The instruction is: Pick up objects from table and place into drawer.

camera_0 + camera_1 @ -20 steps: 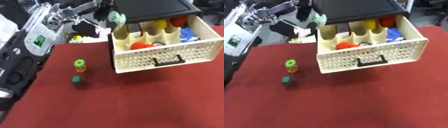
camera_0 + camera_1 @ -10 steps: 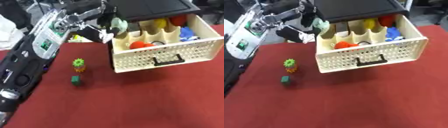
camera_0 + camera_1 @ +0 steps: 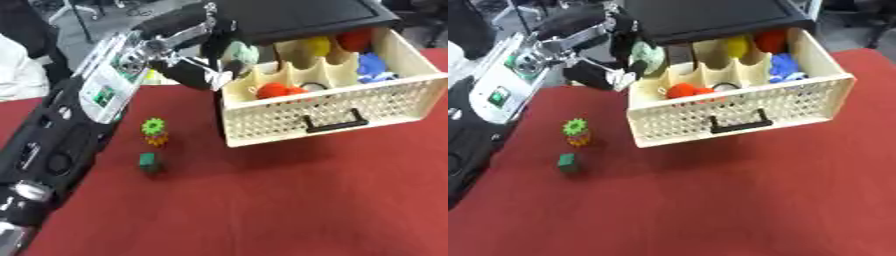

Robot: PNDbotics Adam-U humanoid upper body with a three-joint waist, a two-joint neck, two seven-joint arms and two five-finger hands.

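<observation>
Release step: left robot hand [image 3: 206,60], fingers curled round a pale green object [image 3: 241,52], should clear the drawer [image 3: 332,107] wall just beside it before opening.

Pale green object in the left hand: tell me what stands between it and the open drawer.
Nothing visible does. The left hand holds the pale green object at the drawer's back left corner, just above its rim, under the dark cabinet top.

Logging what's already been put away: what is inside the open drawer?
The drawer holds a red thing, a yellow one, another red one and a blue one. The black top hides its rear.
</observation>
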